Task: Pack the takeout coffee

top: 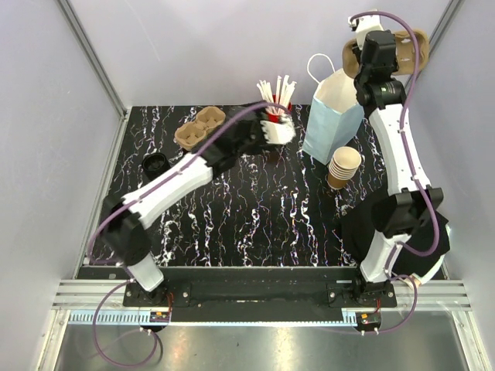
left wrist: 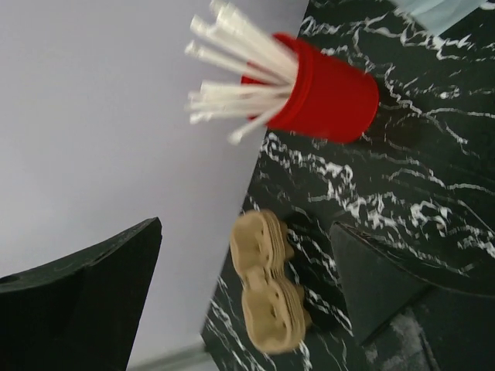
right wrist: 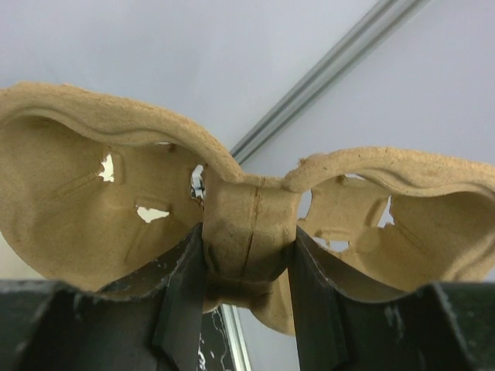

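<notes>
You're in a robotics lab cell: pale wall panels (top: 46, 116) box in a black marbled tabletop (top: 255, 224), aluminium struts (top: 93, 58) rise at eleven and one o'clock, and two white robot arms (top: 170, 185) stand beside a slotted rail (top: 93, 295) at six.

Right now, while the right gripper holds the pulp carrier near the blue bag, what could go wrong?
The right gripper pinches the pulp carrier only at its narrow middle bridge, so it could twist or slip. The paper bag stands unsupported beside the stack of cups; a descending carrier might tip either. The open left gripper is close to the red cup and could knock it.
</notes>
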You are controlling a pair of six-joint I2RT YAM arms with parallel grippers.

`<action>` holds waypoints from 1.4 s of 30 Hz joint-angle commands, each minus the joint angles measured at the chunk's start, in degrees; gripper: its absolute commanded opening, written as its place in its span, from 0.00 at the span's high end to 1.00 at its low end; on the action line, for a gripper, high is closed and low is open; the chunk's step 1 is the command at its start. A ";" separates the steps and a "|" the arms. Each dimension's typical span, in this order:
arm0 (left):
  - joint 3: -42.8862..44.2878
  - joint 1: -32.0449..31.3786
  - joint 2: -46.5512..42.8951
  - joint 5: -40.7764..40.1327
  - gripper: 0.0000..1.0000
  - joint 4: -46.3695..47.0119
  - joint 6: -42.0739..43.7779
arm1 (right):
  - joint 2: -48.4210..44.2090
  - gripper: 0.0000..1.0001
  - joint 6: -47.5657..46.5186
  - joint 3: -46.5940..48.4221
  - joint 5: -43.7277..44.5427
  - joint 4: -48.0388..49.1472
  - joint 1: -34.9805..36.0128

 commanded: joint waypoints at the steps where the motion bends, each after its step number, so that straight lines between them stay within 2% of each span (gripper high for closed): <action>1: -3.26 5.13 -10.41 -0.88 0.01 -4.27 -14.17 | 4.42 0.57 -4.83 11.11 -2.43 -6.19 1.15; 9: -14.42 12.88 -21.74 1.76 0.01 -3.92 -20.68 | 9.09 0.57 -15.56 14.28 -1.38 -11.03 5.11; 19: -18.92 17.45 -29.57 3.17 0.01 -7.17 -25.34 | 14.02 0.57 -20.92 15.52 3.19 -13.58 6.34; 34: -19.53 18.68 -32.48 4.22 0.01 -9.54 -27.01 | 11.47 0.57 -19.53 11.56 -0.23 -26.68 8.01; 42: -19.01 18.77 -32.83 4.57 0.01 -10.25 -27.72 | 12.61 0.57 -16.28 17.09 -3.66 -36.60 9.59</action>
